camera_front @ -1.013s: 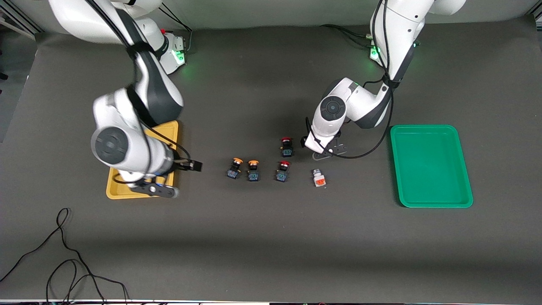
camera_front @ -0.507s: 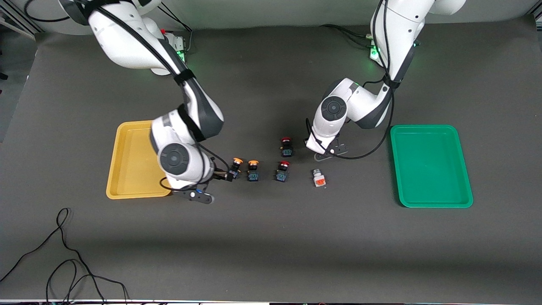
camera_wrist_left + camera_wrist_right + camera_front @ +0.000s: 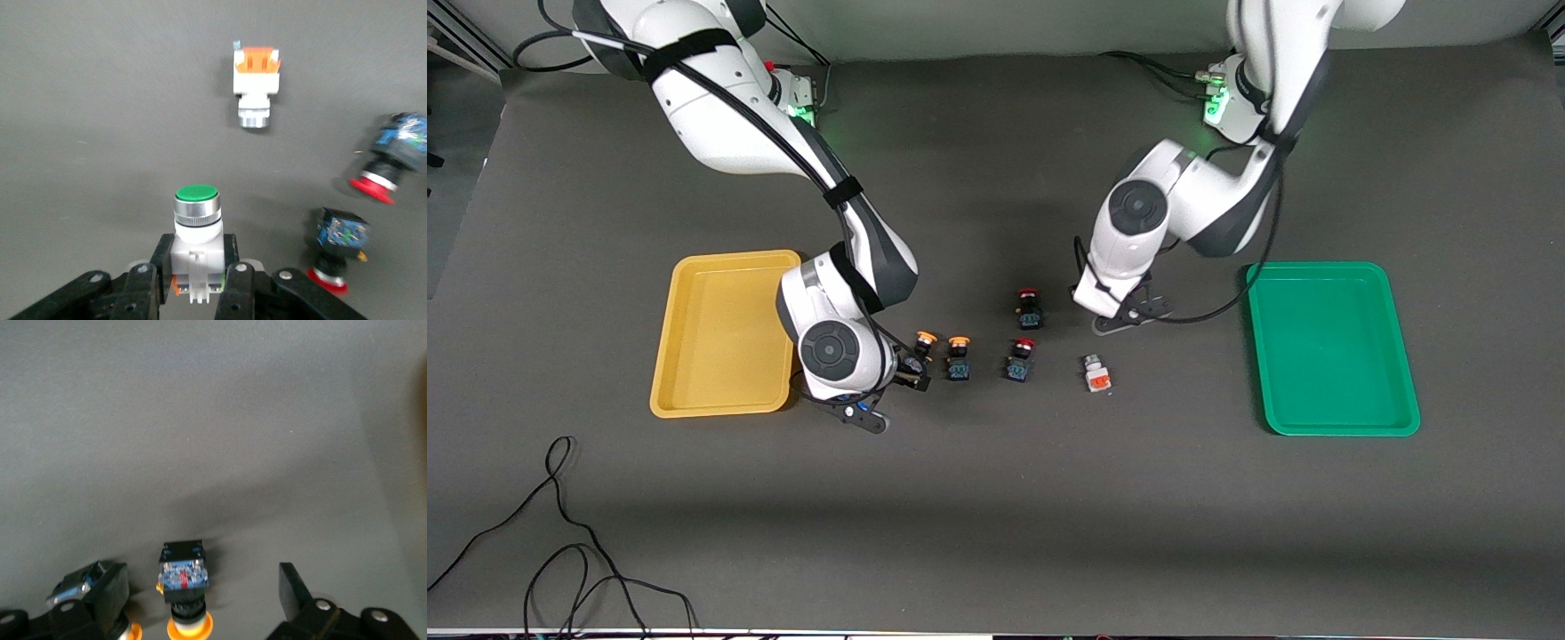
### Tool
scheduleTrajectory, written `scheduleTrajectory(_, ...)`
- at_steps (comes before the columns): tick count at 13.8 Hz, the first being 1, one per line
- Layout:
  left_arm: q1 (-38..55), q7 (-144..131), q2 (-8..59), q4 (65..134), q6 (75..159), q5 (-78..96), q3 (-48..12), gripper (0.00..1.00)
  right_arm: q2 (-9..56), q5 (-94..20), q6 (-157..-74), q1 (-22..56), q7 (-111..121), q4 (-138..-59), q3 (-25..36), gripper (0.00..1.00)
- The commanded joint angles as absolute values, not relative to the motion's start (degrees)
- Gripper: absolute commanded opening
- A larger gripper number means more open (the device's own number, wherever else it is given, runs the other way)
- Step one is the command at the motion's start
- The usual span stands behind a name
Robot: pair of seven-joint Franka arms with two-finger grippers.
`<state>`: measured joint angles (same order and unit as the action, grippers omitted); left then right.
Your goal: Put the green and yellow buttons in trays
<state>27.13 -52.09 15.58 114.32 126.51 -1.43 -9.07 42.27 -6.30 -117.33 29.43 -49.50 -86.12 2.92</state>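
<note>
The green-capped button [image 3: 196,217] sat pinched between the left gripper [image 3: 196,288] fingers, which pressed on the sides of its white body just under a silver collar, its cap pointing away from the wrist; in the front view that gripper hung over the table between the green tray [image 3: 1332,347] and the farther red-capped switch [image 3: 1029,308], hidden under its own wrist. On the table lay the second white button [image 3: 1096,374], on its side, with an orange block at one end and a silver tip at the other, nearer to the front camera than the left gripper. Toward the right arm's end stood the two yellow-capped buttons, orange-yellow caps on black bodies with blue faces; one [image 3: 959,357] stood free, the other [image 3: 920,350] lay beside it, right at the right gripper [image 3: 903,373], whose fingers stood spread wide with a button body in the gap between them (whether a pad touched it could not be told). Another red-capped switch [image 3: 1020,358] stood between the free yellow one and the white one. The yellow tray [image 3: 720,333] lay just beside the right wrist and the green tray at the left arm's end; both held nothing. No writing could be read on the tiny blue faces.
</note>
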Motion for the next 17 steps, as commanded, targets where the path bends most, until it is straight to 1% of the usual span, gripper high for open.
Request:
scheduleTrajectory(1,25.1,-46.2,8.8,106.6,111.8,0.2,-9.1,0.15,45.4,-7.2,-119.7,31.5,-51.9,-85.0,3.4,1.00)
scheduleTrajectory(3,23.1,-41.0,8.3,98.0,101.0,3.2,-9.0,0.15,46.8,-7.2,-121.7,31.9,-53.0,-85.1,3.4,1.00)
scheduleTrajectory(4,21.5,-39.5,8.2,95.0,97.3,3.5,-9.0,0.15,47.3,-7.2,-122.3,32.2,-53.0,-85.1,3.4,1.00)
scheduleTrajectory(5,20.2,-37.6,7.6,94.2,95.7,3.5,-9.0,0.14,47.4,-7.2,-122.3,32.6,-53.0,-85.3,3.4,1.00)
scheduleTrajectory(7,15.9,-32.0,5.2,95.0,94.1,3.6,-8.9,0.14,47.2,-7.1,-122.4,33.3,-52.6,-86.4,3.4,1.00)
scheduleTrajectory(9,10.0,-23.9,3.8,95.1,90.3,3.4,-8.7,0.14,47.0,-7.1,-122.4,33.3,-52.4,-87.2,3.4,1.00)
scheduleTrajectory(12,-1.5,-9.4,2.7,95.5,87.6,2.2,-8.7,0.14,46.6,-7.1,-122.5,34.5,-52.6,-88.4,3.4,1.00)
scheduleTrajectory(13,-4.3,-5.3,2.8,95.6,87.8,0.5,-8.7,0.14,46.1,-7.1,-122.5,34.6,-52.3,-89.2,3.4,0.96)
scheduleTrajectory(14,-7.8,-0.9,3.0,96.0,88.6,-0.1,-8.7,0.14,46.0,-7.1,-122.5,34.5,-52.0,-89.6,3.4,0.79)
scheduleTrajectory(16,-11.8,5.6,3.4,97.7,91.4,-0.4,-8.7,0.14,45.9,-7.1,-122.4,34.6,-52.0,-89.6,3.4,0.15)
scheduleTrajectory(17,-13.2,6.7,3.4,100.0,94.3,-0.4,-8.7,0.14,45.4,-7.1,-122.3,34.6,-52.5,-89.6,3.4,0.00)
